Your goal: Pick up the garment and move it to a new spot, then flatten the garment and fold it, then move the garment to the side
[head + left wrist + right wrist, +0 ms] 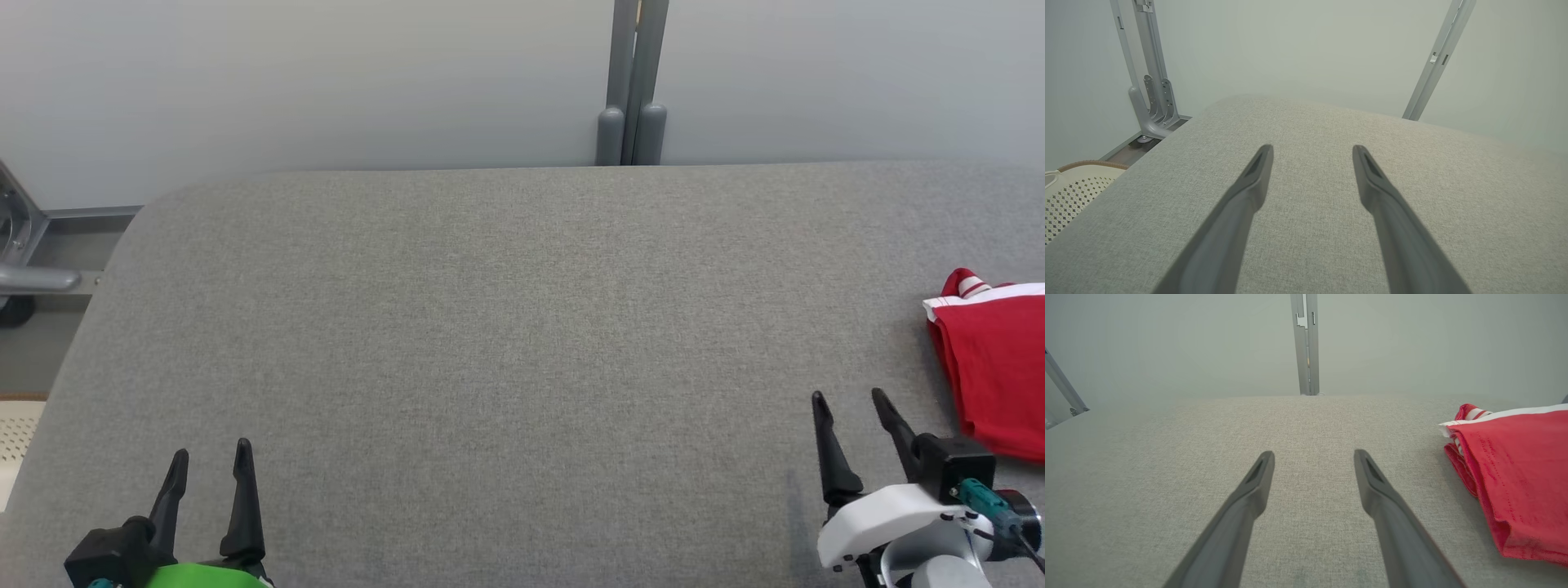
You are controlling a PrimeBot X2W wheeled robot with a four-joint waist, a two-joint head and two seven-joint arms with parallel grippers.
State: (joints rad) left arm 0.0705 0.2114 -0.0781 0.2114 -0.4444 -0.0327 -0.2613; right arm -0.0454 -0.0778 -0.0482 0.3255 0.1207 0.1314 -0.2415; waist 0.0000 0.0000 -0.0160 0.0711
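Note:
The garment (998, 367) is red with white stripes and lies folded at the right edge of the grey padded table (506, 327). In the right wrist view the garment (1519, 473) sits to the right of the fingers, apart from them. My right gripper (849, 402) stands open near the table's front right, just left of the garment, with nothing between its fingers (1249, 490). At the front left, my left gripper (211, 453) is open and empty; its fingers (1253, 179) hover over bare grey cloth.
A grey metal post (633, 90) stands against the pale wall behind the table. A metal frame (24, 261) is off the table's left edge, and a cream perforated basket (1073, 192) sits low beside the left corner.

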